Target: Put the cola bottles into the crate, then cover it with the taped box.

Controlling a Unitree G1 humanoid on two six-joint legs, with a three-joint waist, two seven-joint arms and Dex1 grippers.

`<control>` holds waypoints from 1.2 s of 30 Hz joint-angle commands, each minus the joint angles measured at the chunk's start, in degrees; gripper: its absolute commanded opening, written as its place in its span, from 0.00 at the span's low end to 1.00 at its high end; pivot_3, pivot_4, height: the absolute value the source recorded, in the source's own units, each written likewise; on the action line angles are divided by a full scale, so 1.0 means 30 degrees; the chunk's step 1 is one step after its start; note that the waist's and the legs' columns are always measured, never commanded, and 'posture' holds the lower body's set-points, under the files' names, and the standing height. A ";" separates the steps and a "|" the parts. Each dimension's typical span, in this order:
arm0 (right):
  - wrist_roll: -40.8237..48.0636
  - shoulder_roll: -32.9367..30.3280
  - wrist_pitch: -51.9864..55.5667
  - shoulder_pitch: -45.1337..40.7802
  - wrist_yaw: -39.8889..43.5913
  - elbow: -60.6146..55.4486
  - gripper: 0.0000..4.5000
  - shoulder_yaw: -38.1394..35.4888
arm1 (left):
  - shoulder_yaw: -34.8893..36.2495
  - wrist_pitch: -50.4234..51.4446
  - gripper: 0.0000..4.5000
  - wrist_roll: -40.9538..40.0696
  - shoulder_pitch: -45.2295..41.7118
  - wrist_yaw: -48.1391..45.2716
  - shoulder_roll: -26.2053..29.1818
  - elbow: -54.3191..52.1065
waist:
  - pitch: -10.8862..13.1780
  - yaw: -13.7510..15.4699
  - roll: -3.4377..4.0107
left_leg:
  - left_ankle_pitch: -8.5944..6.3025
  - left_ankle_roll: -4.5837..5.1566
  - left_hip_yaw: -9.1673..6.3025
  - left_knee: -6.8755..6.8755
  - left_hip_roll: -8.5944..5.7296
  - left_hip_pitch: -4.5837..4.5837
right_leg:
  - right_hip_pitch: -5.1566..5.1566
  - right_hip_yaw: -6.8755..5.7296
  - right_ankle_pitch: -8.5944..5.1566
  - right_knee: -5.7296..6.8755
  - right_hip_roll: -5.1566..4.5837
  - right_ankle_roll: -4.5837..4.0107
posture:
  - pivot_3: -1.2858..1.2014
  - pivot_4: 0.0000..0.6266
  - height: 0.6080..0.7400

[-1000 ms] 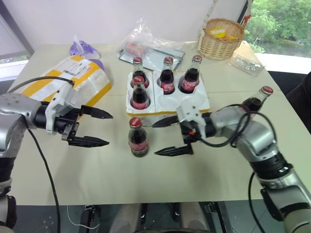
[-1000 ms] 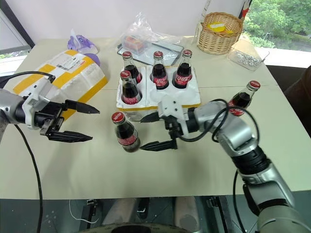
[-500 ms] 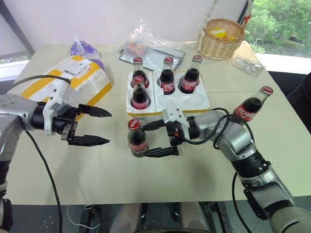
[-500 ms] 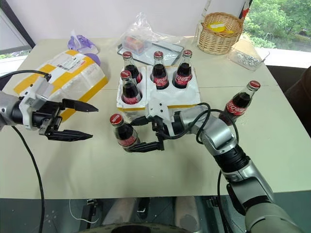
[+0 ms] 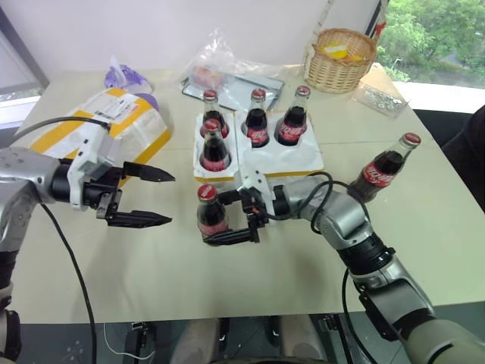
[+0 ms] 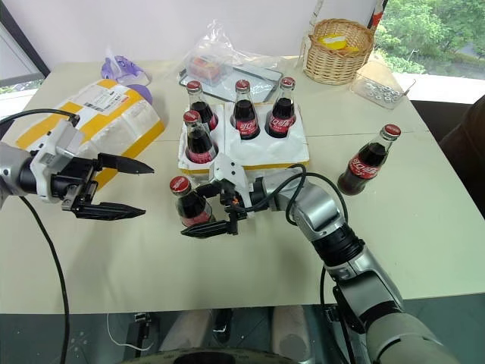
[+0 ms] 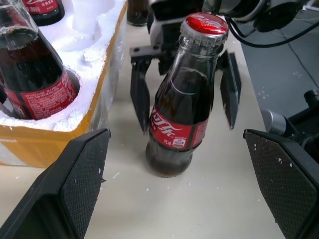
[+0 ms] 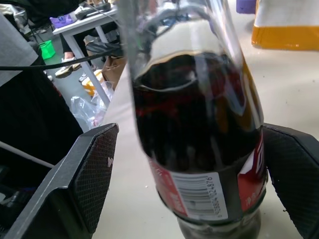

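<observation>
Four cola bottles stand in the round slots of the low white crate [image 5: 305,157]. A fifth cola bottle [image 5: 211,213] stands upright on the table just in front of the crate. My right gripper [image 5: 213,218] is open, with one black finger on each side of it; the left wrist view shows small gaps between fingers [image 7: 139,92] and glass [image 7: 182,114]. Another cola bottle [image 5: 383,168] stands alone at the right. My left gripper [image 5: 171,199] hangs open and empty to the left of the near bottle. The taped box [image 5: 114,125] lies behind it.
A wicker basket [image 5: 339,57] and a clear tub of small parts [image 5: 383,98] sit at the back right. A crumpled plastic bag on a tray [image 5: 227,72] and a purple item [image 5: 121,76] lie behind the crate and box.
My right gripper has slid left across the table until its open fingers straddle the loose bottle in front of the crate. The left gripper has kept still.
</observation>
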 commanded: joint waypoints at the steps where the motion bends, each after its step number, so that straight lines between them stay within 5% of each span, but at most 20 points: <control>1: 0.0036 0.1002 -0.0309 -0.0096 -0.0375 0.0416 1.00 -0.0055 | 0.0343 -0.0041 1.00 -0.0090 -0.0356 0.0394 0.0064 -0.0011 | 0.0000 -0.0007 0.0000 | 0.0001 -0.0002 0.0000 0.0000 0.0000 0.0000 | -0.0001 0.0001 0.0000 0.0001 0.0000 -0.0001 | 0.52 0.24 1.00; 3: 0.0055 0.1347 -0.0272 -0.0079 -0.0499 0.0582 0.94 -0.0171 | 0.0319 -0.0133 1.00 -0.0026 -0.0393 0.0533 0.0007 0.0080 | 0.0000 -0.0004 0.0000 | 0.0004 -0.0008 -0.0001 0.0000 0.0000 0.0001 | -0.0003 0.0001 0.0000 0.0007 0.0002 -0.0001 | 0.52 0.24 1.00; 7: 0.1747 0.1873 0.1150 -0.0123 -0.0474 -0.0287 0.61 -0.1391 | 0.0227 -0.0222 1.00 -0.0036 -0.0588 0.0592 -0.0005 0.0258 | -0.0001 0.0017 -0.0003 | 0.0013 -0.0023 -0.0004 0.0001 -0.0005 0.0001 | -0.0001 0.0005 0.0000 0.0012 0.0000 -0.0001 | 0.52 0.24 1.00; 16: 0.5817 0.1681 0.4928 -0.1641 -0.1146 -0.2246 0.60 -0.4795 | -0.0321 -0.0517 1.00 0.0406 -0.1836 0.0505 -0.0455 0.1280 | 0.0000 0.0038 -0.0001 | 0.0003 -0.0006 -0.0015 -0.0003 -0.0003 0.0001 | -0.0006 0.0005 -0.0001 0.0014 0.0005 -0.0002 | 0.52 0.24 1.00; 23: 0.9222 -0.0807 0.7521 -0.3667 -0.2910 -0.3983 0.60 -0.8875 | -0.0715 -0.0572 1.00 0.0324 -0.2857 0.0342 -0.0953 0.1988 | 0.0001 0.0052 -0.0002 | 0.0000 -0.0001 -0.0014 -0.0003 -0.0005 -0.0001 | -0.0003 0.0005 -0.0001 0.0009 -0.0005 -0.0001 | 0.52 0.24 1.00; 36: 0.0214 -0.2081 -0.0935 -0.6593 -0.5184 0.4783 0.60 -0.6680 | -0.0858 -0.0684 1.00 0.0357 -0.3509 0.0481 -0.1769 0.2043 | 0.0004 -0.0047 0.0000 | 0.0023 -0.0035 0.0018 -0.0019 -0.0003 -0.0008 | -0.0023 0.0009 -0.0001 0.0014 -0.0005 -0.0002 | 0.52 0.24 1.00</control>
